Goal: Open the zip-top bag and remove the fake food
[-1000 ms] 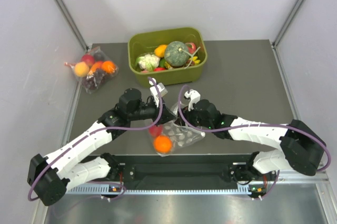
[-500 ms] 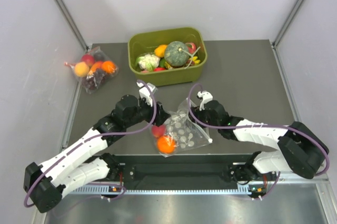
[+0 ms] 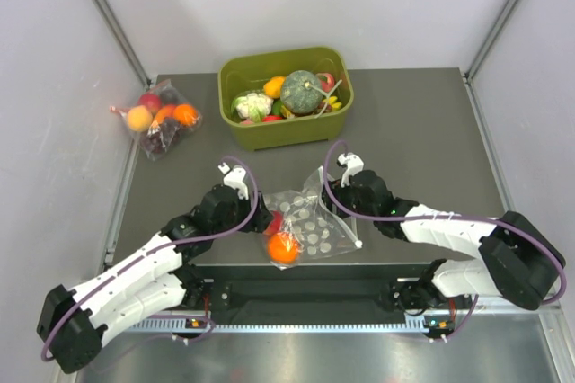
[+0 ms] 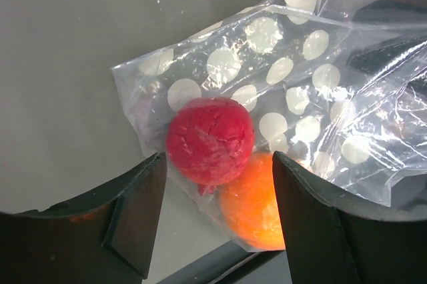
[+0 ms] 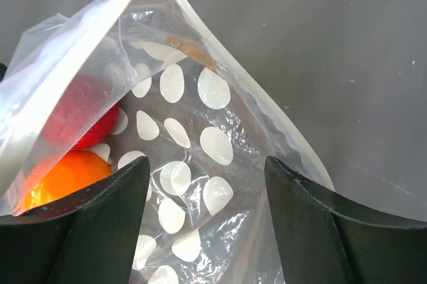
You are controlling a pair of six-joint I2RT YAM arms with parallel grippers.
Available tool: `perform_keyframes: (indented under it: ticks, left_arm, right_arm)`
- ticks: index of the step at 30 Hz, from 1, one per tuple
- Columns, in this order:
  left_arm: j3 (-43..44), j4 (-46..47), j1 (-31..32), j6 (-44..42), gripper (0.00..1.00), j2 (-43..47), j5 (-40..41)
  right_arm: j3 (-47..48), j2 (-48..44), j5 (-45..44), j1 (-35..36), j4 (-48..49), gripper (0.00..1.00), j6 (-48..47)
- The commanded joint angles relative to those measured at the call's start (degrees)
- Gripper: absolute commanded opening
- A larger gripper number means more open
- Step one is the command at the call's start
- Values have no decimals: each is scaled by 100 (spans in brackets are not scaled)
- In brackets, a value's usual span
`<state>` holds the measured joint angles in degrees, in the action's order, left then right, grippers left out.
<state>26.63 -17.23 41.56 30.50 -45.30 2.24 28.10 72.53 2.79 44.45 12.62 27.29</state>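
Both your pincers gape empty: the left pincer (image 4: 217,167) brackets the red fruit (image 4: 210,139) inside the bag (image 4: 300,77), the right pincer (image 5: 207,171) brackets its slack top edge, likely poised to grip.

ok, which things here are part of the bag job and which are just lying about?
Job: dotted bag; red fruit and orange fruit inside it.
Lying about: small fruit bag at far left; green tub of toy produce at the back.
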Motion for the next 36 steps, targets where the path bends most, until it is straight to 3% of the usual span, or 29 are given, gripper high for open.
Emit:
perform_keyframes:
  ticks: [1, 10, 12, 17, 18, 24, 27, 36]
  left_arm:
    - [-245, 237, 19, 351, 70, 57, -39]
    - [-720, 958, 19, 553, 69, -339, -470]
    - [-791, 1125, 19, 597, 65, -339, -531]
    - [-940, 1660, 19, 659, 34, -418, -751]
    - [-958, 1671, 19, 659, 22, -471, -786]
    - [-1063, 2337, 19, 685, 2, -734, -936]
    - [-1125, 2680, 19, 720, 0, -936, -1094]
    - [-1301, 3666, 27, 589, 0, -1447, -1569]
  right_arm:
    - [12, -143, 47, -50, 258, 69, 22]
    - [-32, -213, 380, -50, 372, 70, -101]
    - [-59, -239, 468, -50, 390, 70, -127]
    - [-173, -292, 1081, -6, 792, 70, -171]
    - [-243, -301, 1205, 11, 864, 70, -180]
    - [-392, -231, 2208, 248, 1365, 74, -259]
    - [-454, -161, 2367, 371, 1593, 76, -163]
    - [-332, 498, 1725, 767, 2130, 81, 101]
